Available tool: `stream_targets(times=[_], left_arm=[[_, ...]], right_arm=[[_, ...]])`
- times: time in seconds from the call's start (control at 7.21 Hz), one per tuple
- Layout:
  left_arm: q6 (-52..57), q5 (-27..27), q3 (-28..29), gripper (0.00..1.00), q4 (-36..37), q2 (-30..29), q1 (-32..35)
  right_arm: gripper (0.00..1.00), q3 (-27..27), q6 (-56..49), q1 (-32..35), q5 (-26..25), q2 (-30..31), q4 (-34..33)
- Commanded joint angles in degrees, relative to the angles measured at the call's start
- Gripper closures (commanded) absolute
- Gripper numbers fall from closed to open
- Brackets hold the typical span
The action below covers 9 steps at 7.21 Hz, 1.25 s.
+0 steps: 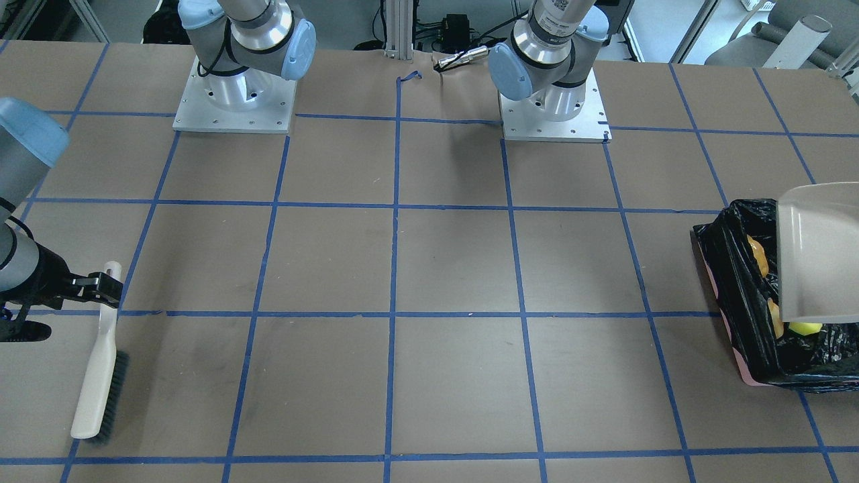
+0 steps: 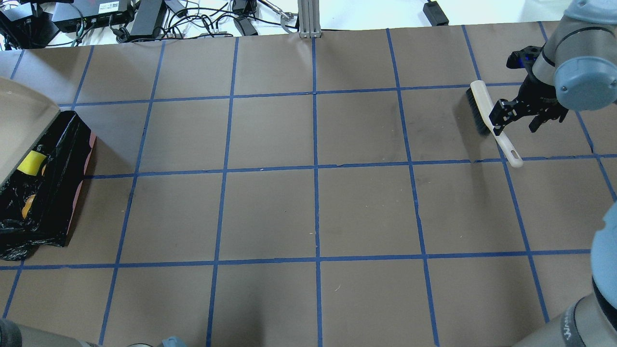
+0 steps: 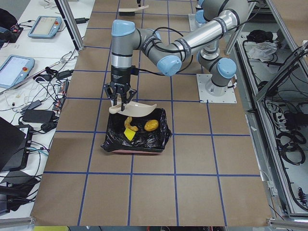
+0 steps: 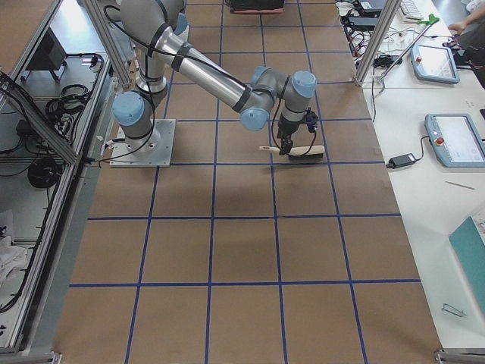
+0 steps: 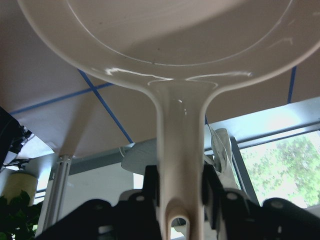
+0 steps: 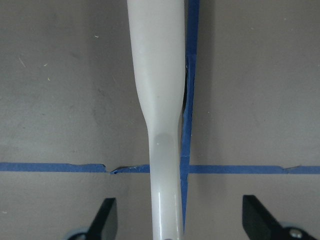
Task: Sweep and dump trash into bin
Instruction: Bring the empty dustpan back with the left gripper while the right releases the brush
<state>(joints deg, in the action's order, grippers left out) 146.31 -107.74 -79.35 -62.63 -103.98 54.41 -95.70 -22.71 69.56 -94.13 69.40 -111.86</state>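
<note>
Dustpan (image 1: 819, 255) clamped in left end effector (image 5: 180, 189) hangs over bin (image 1: 731, 268); right end effector (image 6: 178, 220) gapes astride brush (image 1: 100, 376).

Tabletop (image 2: 270, 212): matt brown hard surface, faintly scuffed in places.
Tape (image 2: 315, 168): flat blue strips, one edge torn and lifting.
Bin (image 3: 144, 140): crinkled black plastic liner, catching glossy highlights.
Dustpan (image 5: 165, 40): smooth cream plastic, shiny.
Brush (image 1: 100, 362): smooth cream plastic handle, dark coarse bristles.
Lump (image 3: 151, 125): glossy orange-brown skin.
Base plates (image 1: 235, 107): bare pale metal.
</note>
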Motion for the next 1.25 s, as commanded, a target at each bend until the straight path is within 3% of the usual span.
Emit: stream_targets(times=[0.0, 0.14, 0.28, 0.69, 1.11], left_arm=[[-13.9, 9.9, 0.2, 1.0, -7.6, -1.0, 3.0], [-19.3, 12.5, -0.2, 1.0, -8.0, -2.7, 6.6], [-25.2, 14.1, -0.2, 1.0, -7.9, -4.8, 10.4], [-34.1, 14.5, 1.0, 1.0, -4.2, -13.6, 19.6], [-38.7, 15.8, 1.4, 1.0, -5.0, -18.6, 22.8]], right_arm=[[0.01, 2.9, -0.1, 2.3, 0.4, 3.5, 6.0], [0.01, 5.0, 0.7, 4.5, 0.4, 6.6, 12.0], [0.01, 6.6, 1.5, 6.3, 3.6, 9.0, 16.5], [0.0, 7.1, 11.5, 15.4, 4.1, 14.3, 19.9], [0.0, 6.8, 19.2, 20.7, 4.7, 17.7, 24.1]])
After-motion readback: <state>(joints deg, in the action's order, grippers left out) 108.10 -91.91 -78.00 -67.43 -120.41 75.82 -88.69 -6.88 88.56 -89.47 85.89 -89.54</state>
